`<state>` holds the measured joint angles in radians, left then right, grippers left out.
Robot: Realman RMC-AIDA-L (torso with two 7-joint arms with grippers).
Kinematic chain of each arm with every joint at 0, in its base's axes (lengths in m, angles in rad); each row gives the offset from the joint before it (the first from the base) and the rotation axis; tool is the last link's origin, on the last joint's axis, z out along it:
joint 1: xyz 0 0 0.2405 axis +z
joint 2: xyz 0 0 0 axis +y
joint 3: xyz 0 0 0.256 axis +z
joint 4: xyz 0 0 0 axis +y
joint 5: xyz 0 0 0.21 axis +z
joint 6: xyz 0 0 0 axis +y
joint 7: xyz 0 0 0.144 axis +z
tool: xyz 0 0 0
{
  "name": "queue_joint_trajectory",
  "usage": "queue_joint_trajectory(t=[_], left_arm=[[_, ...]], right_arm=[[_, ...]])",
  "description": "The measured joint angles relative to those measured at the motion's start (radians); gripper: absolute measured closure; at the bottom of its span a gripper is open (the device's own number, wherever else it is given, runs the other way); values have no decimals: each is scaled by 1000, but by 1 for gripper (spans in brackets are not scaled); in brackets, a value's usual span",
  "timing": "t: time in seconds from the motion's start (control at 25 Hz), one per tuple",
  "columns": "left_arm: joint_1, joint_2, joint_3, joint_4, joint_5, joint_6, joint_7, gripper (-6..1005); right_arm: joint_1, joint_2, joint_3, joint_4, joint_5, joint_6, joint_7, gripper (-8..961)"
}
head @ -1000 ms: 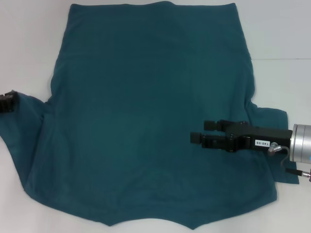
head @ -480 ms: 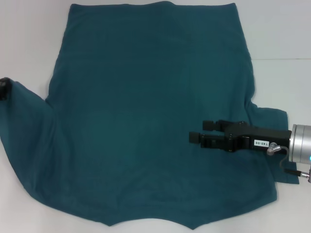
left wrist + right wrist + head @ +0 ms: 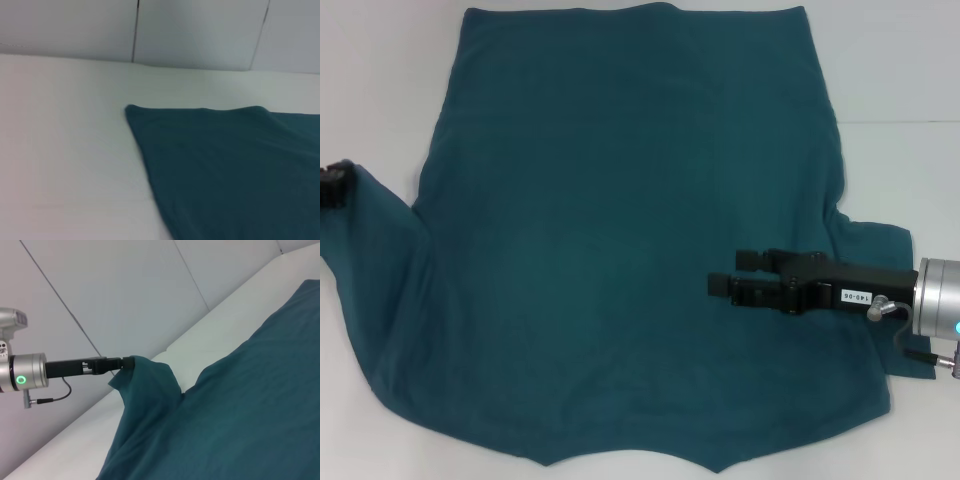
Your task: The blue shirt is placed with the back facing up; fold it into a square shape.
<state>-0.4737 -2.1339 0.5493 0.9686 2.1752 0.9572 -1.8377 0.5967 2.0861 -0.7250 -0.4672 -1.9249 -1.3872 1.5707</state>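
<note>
- Teal-blue soft fabric fills most of the head view: the blue shirt (image 3: 630,240) lies spread on the white table (image 3: 380,80), its straight hem along the top of the frame and its collar end at the bottom edge.
- Its sleeve (image 3: 365,260) at the left of the frame is lifted off the table, the cloth rising in a peak to the left gripper (image 3: 334,185) at the left edge.
- In the right wrist view the left gripper (image 3: 125,363) is pinching the tip of that sleeve, with the fabric draping down from its closed fingers; the arm reaches in roughly level from the left of that picture.
- The right gripper (image 3: 732,272) hovers over the lower right part of the shirt body, pointing toward frame left, its two fingers wide open with nothing between them. Whether it touches the cloth I cannot tell.
- The opposite sleeve (image 3: 880,250) lies flat at the right, partly under the right arm.
- Judged step: the first fold, bringing the left sleeve in over the back.
- The next move seems to call for carrying the pinched sleeve toward the shirt's middle, laying it flat, then releasing.
- The right gripper could hold the body down so the cloth does not drag.
</note>
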Motion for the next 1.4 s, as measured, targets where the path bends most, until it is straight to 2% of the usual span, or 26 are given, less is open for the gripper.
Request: queue_joint_trajectory(t=[0.36, 0.52, 0.96, 1.2, 1.4], left_arm=[[9, -15, 5, 30, -8, 243, -86, 989], [-8, -26, 6, 37, -12, 302, -115, 969], [-38, -27, 34, 19, -24, 330, -157, 915], [-52, -29, 58, -33, -25, 317, -153, 885], [-58, -30, 117, -66, -34, 301, -148, 861]], right_arm=[[0, 0, -5, 1, 0, 0, -5, 75], [-1, 0, -7, 1, 0, -1, -7, 75], [-9, 0, -7, 0, -4, -4, -9, 76], [-11, 0, -7, 0, -5, -4, -9, 76], [-8, 0, -7, 1, -5, -3, -11, 76]])
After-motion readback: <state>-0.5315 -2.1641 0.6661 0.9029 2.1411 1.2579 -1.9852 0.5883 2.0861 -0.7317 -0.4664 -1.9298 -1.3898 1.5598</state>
